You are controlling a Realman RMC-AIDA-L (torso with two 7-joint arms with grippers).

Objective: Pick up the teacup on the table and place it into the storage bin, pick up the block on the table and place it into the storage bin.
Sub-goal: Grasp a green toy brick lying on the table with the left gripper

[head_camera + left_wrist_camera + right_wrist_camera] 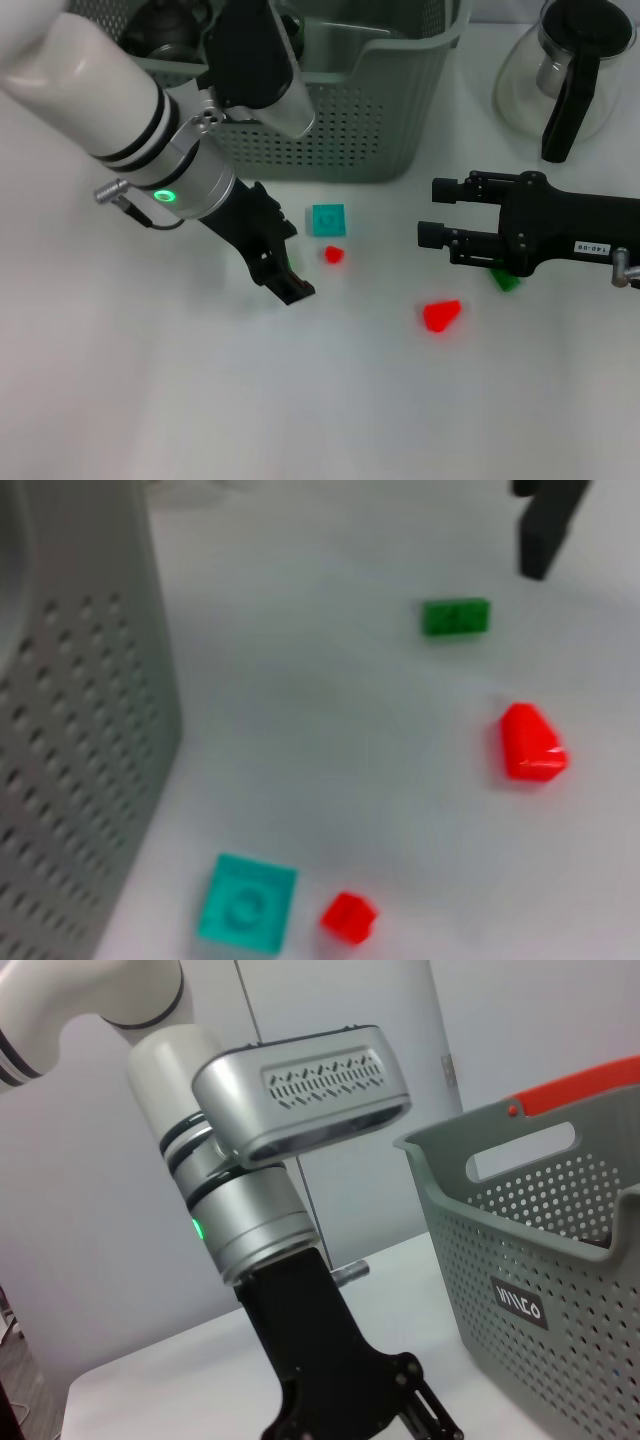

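The grey-green perforated storage bin [350,120] stands at the back; its wall shows in the left wrist view [70,730] and its black label in the right wrist view [520,1305]. In front of it lie a teal block [327,219] [247,903], a small red block [333,254] [349,917], a larger red block [441,314] [530,742] and a green block [505,281] [455,617]. My left gripper [295,262] is open and empty, low, just left of the teal and small red blocks. My right gripper [432,212] is open and empty, over the green block. No teacup shows on the table.
A glass pot with a black handle [570,80] stands at the back right. A dark round object [165,30] lies in the bin's far left corner, partly hidden by my left arm. A red bar [580,1090] shows behind the bin's rim.
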